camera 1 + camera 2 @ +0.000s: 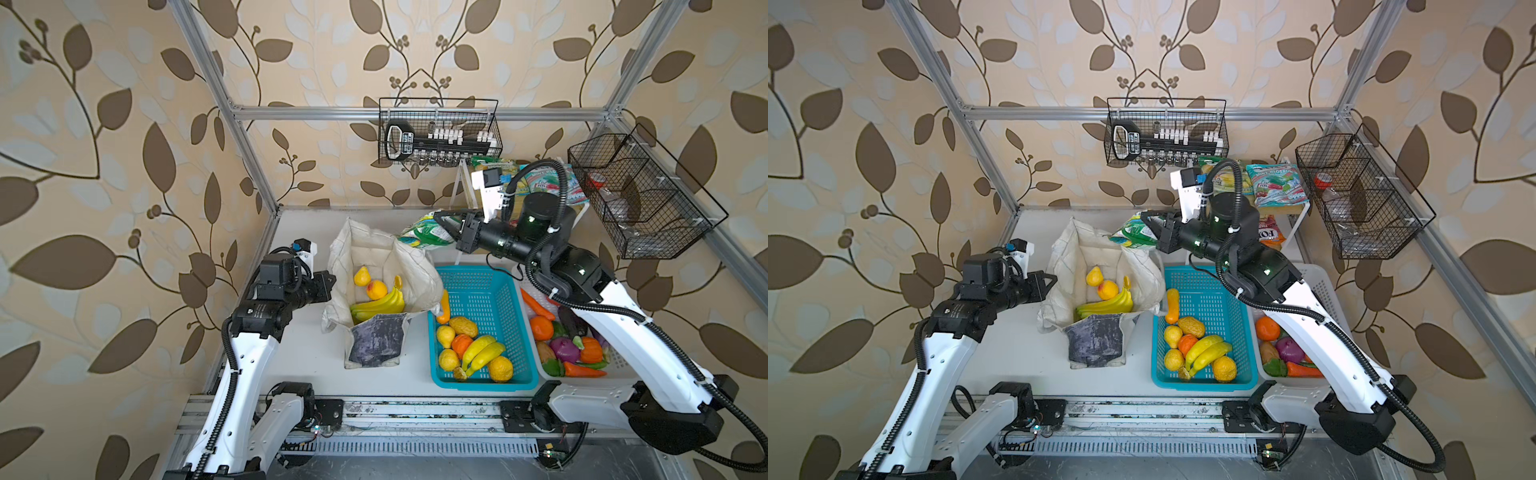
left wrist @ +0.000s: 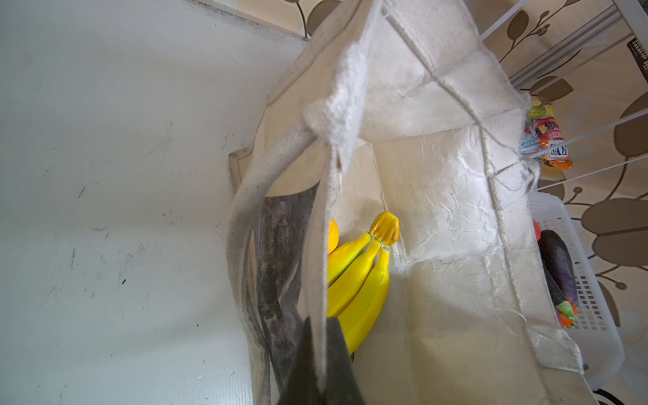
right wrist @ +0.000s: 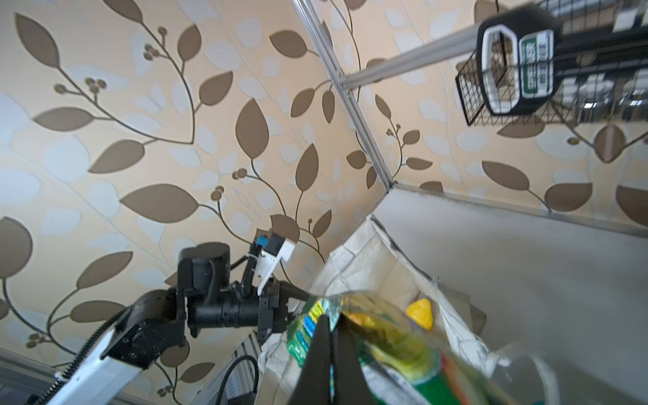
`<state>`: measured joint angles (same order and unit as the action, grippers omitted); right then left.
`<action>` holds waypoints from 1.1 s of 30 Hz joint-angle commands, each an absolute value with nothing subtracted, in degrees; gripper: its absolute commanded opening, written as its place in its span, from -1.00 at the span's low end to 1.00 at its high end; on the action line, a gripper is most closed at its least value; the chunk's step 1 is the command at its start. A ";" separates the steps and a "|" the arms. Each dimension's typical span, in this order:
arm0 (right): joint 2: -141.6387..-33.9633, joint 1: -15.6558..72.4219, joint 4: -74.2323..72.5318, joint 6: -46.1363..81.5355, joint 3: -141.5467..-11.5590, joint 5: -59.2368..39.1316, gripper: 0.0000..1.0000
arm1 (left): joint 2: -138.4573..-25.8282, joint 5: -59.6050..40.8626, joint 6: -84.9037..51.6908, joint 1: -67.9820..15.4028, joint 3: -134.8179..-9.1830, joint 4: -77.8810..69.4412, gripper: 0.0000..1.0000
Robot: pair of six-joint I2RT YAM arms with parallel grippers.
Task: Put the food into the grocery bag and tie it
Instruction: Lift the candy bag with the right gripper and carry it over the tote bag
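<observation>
White tabletop (image 1: 307,361); clamped on grocery bag (image 1: 365,249) rim with left gripper (image 2: 321,329), pinching snack packet (image 1: 424,237) with right gripper (image 3: 329,326), probably over bag's far rim; carry deeper over mouth before releasing

Grocery bag (image 1: 415,270) overlooked from high above in both top views, its inside viewed close from the left wrist, its rim shared by the right wrist view.

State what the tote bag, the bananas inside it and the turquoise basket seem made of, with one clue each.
Tote bag: matte woven cloth; it creases and slumps.
Bananas: probably glossy moulded plastic; shiny highlights.
Turquoise basket: rigid plastic; moulded lattice holes.
</observation>
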<state>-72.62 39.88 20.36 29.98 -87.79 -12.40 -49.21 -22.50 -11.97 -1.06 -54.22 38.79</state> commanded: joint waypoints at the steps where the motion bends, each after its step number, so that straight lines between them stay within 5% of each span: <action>1: -74.49 42.88 16.49 30.74 -85.95 -10.84 -1.00 | -48.00 -24.13 -11.24 -0.98 -54.38 37.53 -1.00; 33: -106.87 50.98 17.11 21.06 -98.04 -16.39 -1.00 | -49.05 -21.89 -10.75 -1.05 -54.45 38.14 -1.00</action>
